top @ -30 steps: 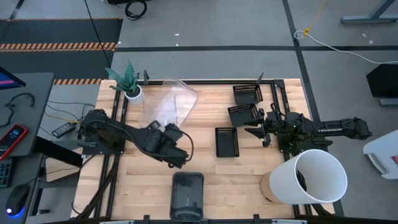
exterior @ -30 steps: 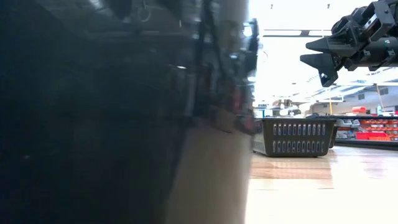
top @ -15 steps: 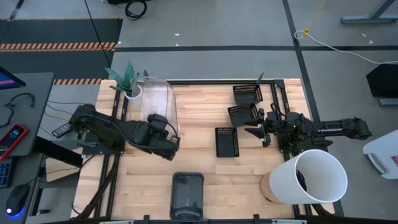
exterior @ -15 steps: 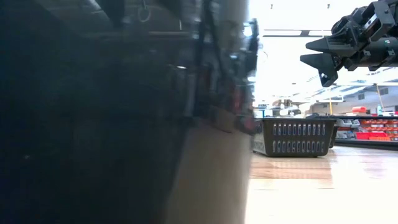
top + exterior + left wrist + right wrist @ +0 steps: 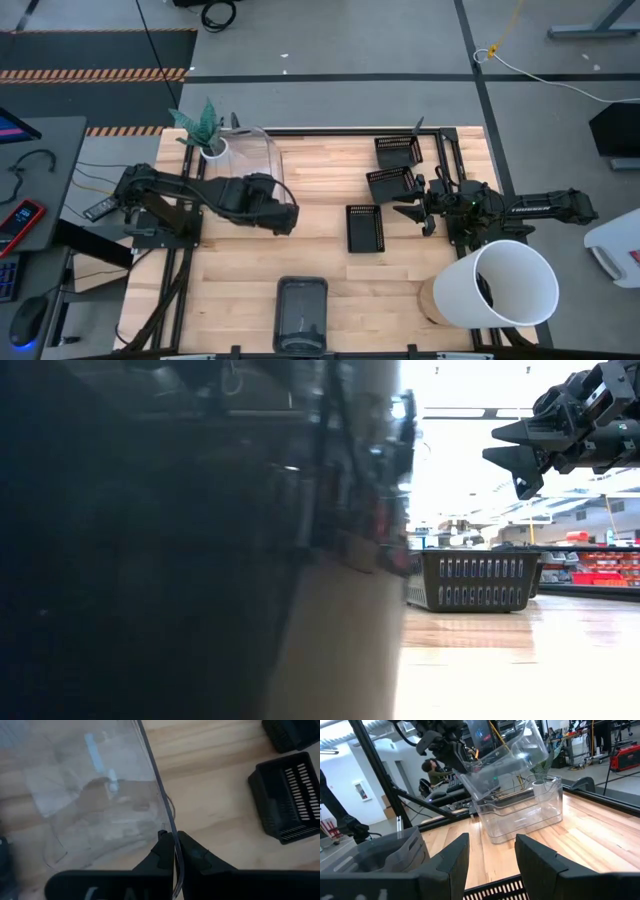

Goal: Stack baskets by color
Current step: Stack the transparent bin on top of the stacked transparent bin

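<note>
My left gripper [image 5: 173,842] is shut on a clear basket [image 5: 502,755] and holds it in the air over the table's far left part [image 5: 255,155]. Right under it another clear basket [image 5: 522,817] stands on its bottom on the table. A dark grey basket [image 5: 300,312] sits at the near edge. Three black slotted baskets [image 5: 397,152] [image 5: 390,185] [image 5: 364,228] lie right of the middle. My right gripper [image 5: 408,212] hovers open beside them, touching nothing. My left gripper pinches the clear basket's side wall at its rim [image 5: 169,822], one finger on each face of the wall. The fingers come slanting down from the near side. The basket is lifted clear and hangs tilted above the clear basket on the table.
A big white bucket [image 5: 505,285] lies at the near right corner. A small white plant pot [image 5: 213,150] stands at the far left corner, close to the clear baskets. In the low view the dark grey basket [image 5: 200,560] blocks the left half. Bare wood shows in the middle.
My left gripper has gone toward the table's far edge and rolled its wrist, staying shut. The clear basket has swung with it, from lying slanted toward the middle to hanging over the far left corner above the other clear basket.
</note>
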Robot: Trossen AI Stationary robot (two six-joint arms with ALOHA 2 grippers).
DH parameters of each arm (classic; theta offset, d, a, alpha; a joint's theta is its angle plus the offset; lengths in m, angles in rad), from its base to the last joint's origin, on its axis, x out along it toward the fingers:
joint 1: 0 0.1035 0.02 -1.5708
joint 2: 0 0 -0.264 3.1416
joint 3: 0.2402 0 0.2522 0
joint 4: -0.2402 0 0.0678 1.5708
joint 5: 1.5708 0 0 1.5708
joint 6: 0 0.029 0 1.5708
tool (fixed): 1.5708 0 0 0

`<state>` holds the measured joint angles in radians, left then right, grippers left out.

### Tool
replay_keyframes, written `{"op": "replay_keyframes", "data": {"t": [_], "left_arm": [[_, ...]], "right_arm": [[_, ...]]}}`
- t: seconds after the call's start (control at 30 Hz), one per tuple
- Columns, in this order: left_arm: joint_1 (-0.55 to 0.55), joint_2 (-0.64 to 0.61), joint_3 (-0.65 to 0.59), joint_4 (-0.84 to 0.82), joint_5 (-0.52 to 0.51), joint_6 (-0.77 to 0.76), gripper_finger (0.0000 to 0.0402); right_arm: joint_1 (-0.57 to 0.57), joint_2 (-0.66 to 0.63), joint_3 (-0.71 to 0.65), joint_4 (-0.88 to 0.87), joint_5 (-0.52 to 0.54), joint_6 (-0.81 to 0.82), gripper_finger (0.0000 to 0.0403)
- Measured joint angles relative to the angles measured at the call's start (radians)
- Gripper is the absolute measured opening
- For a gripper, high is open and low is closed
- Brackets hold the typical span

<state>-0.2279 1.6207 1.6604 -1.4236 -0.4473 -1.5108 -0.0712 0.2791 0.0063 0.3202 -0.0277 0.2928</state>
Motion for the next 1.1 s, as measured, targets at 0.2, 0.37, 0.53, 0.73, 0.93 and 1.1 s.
{"op": "replay_keyframes", "data": {"t": [0.2, 0.37, 0.53, 0.73, 0.93, 1.1], "left_arm": [[0.018, 0.0, 0.0, 0.032, 0.042, 0.004, 0.0009], [0.019, 0.0, 0.0, 0.031, 0.06, 0.005, 0.0009], [0.019, 0.006, 0.002, 0.028, 0.081, 0.007, 0.0009], [0.019, 0.05, 0.002, -0.007, 0.165, 0.008, 0.0009], [0.024, 0.063, 0.002, -0.012, 0.257, 0.036, 0.0009], [0.024, 0.063, 0.002, -0.014, 0.277, 0.06, 0.0009]], "right_arm": [[0.0, 0.0, 0.0, 0.0, 0.0, 0.0, 0.0165], [0.0, 0.0, 0.0, 0.0, 0.0, 0.0, 0.0165], [0.0, 0.0, 0.0, 0.0, 0.0, 0.0, 0.0165], [0.0, 0.0, 0.0, 0.0, 0.0, 0.0, 0.0165], [0.0, 0.0, 0.0, 0.0, 0.0, 0.0, 0.0165], [0.0, 0.0, 0.0, 0.0, 0.0, 0.0, 0.0165]]}}
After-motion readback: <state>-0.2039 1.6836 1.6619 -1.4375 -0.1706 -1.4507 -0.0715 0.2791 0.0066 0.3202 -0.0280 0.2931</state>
